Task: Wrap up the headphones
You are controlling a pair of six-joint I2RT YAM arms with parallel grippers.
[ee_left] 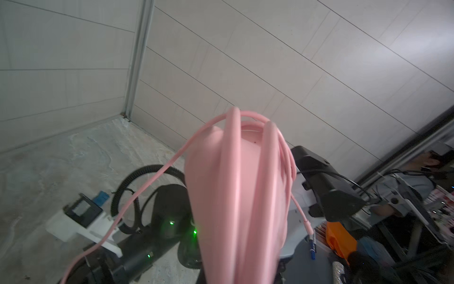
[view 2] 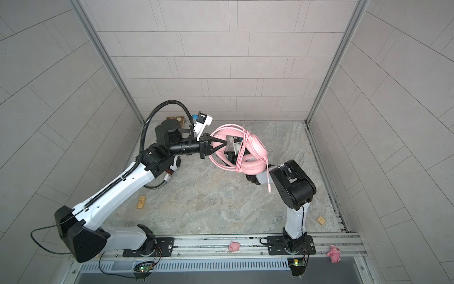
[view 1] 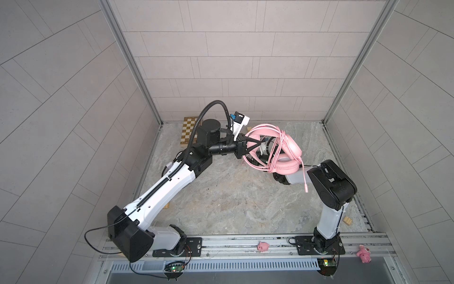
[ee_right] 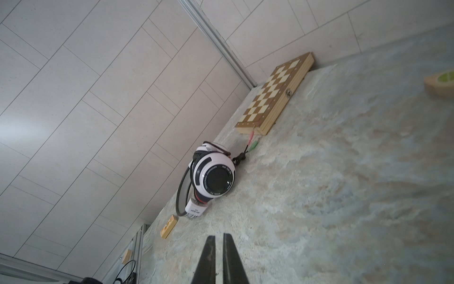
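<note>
Pink headphones (ee_left: 235, 196) fill the middle of the left wrist view, so close that they hide the left gripper's own fingers. Their pink cord (ee_left: 267, 172) goes round and round the band, and one loose loop runs off to the lower left of that view. In both top views the left gripper (view 1: 258, 143) reaches in from the left. Its jaws are pressed together on the band, and they hold the pink headphones up in the air above the stone table (view 1: 233, 209), a little right of the middle. The cord's end (view 1: 306, 188) hangs down just beside the right arm (view 1: 331, 186). The right arm goes in under the pink ear cups, so they cover the right gripper in both top views. In the right wrist view the right gripper (ee_right: 219, 236) shows at the bottom, with its jaws almost pressed together and nothing between them. Past it, near the middle of that view, the white headphones (ee_right: 213, 177) lie on the table next to the wall, with a dark cord wound on them. A chessboard (ee_right: 270, 96) lies just beyond their plugs, and a small wooden block (ee_right: 169, 226) lies on the other side. In a top view the left arm (view 2: 118, 186) covers most of the white headphones. Two pink pig toys (view 1: 262, 246) (view 1: 364, 254) sit on the rail at the bottom.
</note>
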